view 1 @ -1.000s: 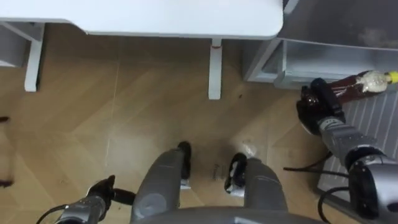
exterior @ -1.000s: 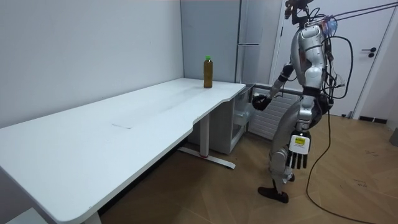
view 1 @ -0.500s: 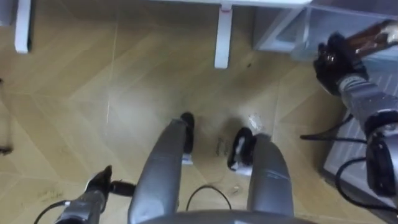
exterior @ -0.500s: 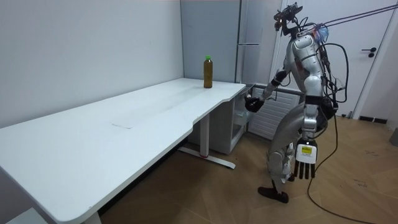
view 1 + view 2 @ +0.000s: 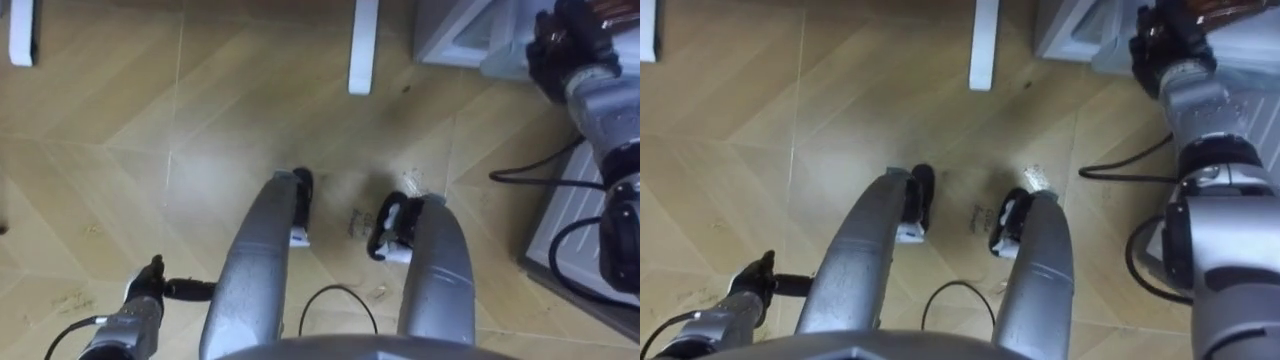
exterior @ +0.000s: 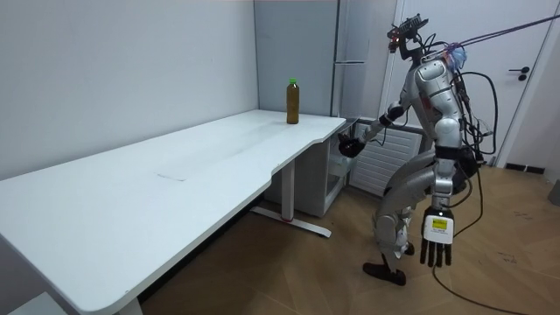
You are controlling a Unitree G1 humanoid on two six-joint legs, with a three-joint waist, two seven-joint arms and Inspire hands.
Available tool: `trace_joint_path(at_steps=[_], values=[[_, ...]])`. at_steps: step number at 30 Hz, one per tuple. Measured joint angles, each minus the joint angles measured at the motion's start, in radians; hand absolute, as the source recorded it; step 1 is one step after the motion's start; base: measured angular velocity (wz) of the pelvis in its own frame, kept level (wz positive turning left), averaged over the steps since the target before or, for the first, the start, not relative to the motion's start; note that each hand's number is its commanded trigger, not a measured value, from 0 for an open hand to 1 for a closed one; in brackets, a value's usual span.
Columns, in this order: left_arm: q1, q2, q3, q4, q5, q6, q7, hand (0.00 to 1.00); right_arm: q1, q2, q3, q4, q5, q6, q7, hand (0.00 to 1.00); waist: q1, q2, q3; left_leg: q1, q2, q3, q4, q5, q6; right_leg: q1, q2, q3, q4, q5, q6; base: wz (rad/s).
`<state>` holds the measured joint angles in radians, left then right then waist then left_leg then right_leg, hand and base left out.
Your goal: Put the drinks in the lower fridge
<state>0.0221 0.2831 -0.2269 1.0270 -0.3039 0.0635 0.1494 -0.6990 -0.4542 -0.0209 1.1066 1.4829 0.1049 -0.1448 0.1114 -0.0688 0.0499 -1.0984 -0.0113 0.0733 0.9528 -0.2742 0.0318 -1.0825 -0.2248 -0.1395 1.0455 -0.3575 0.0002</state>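
Left hand (image 5: 143, 298): it is hanging low at the near left beside the robot's leg. In the room view its fingers are pointing straight down, relaxed and holding nothing. It is now sitting lower and further behind the body than a second ago.

Floor (image 5: 150, 150) and table leg (image 5: 362, 45): both are sliding up the eye views. This is the camera's own shift as the robot bends forward, which the room view confirms.

Table (image 6: 175, 175): a second bottle (image 6: 293, 101) is standing upright at the far corner, untouched and still to be collected.

Lower fridge (image 5: 455, 40): its grey open compartment is showing at the far right, just beside the table leg.

Right hand (image 5: 1162, 40): it is reaching further toward that compartment than before, with its fingers curled round the brown bottle (image 5: 1215, 10). The bottle is lying tilted, its far end running out of the top edge. It is being carried at the compartment's mouth, but whether it is already crossing the threshold cannot be told.

Assessment: the reach is advancing and the first drink is close to placement, not yet released. Roughly half the task is remaining.
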Motion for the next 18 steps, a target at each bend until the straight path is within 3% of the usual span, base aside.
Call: trace_joint_path(at_steps=[6,7,8,9,18], values=[[0.022,0.007,-0.031,-0.033,-0.020,0.003,0.021,0.00,-0.014,-0.019,-0.001,0.003,0.004,-0.001,-0.031,1.00,0.000,0.000,0.0000,-0.004,0.000,0.002,0.009,-0.002,0.005,-0.005,0.000,0.003,0.002,0.005,-0.003,-0.02],[0.028,0.007,-0.032,-0.035,-0.020,0.003,0.022,0.00,-0.014,-0.019,-0.001,0.003,0.003,-0.001,-0.034,0.87,0.000,0.001,-0.0002,-0.004,0.000,0.002,0.012,-0.002,0.008,-0.005,0.000,0.003,0.004,0.005,-0.003,0.00],[0.031,0.007,-0.032,-0.035,-0.020,0.003,0.022,0.00,-0.014,-0.020,-0.001,0.003,0.003,-0.001,-0.036,0.26,0.000,0.001,-0.0003,-0.003,-0.001,0.002,0.014,-0.002,0.009,-0.004,0.000,0.004,0.006,0.005,-0.003,0.00],[0.032,0.007,-0.032,-0.035,-0.020,0.003,0.023,0.00,-0.014,-0.020,-0.001,0.003,0.003,-0.001,-0.037,0.00,0.000,0.001,-0.0003,-0.003,-0.001,0.002,0.015,-0.002,0.009,-0.004,0.000,0.005,0.008,0.004,-0.003,0.00],[0.061,0.008,-0.031,-0.064,-0.020,0.005,0.023,0.00,-0.015,-0.029,-0.001,0.006,0.003,-0.005,-0.042,0.00,0.008,0.002,-0.0011,0.012,-0.001,0.008,0.020,-0.008,0.003,0.004,-0.001,0.013,0.022,-0.005,0.004,0.00]])
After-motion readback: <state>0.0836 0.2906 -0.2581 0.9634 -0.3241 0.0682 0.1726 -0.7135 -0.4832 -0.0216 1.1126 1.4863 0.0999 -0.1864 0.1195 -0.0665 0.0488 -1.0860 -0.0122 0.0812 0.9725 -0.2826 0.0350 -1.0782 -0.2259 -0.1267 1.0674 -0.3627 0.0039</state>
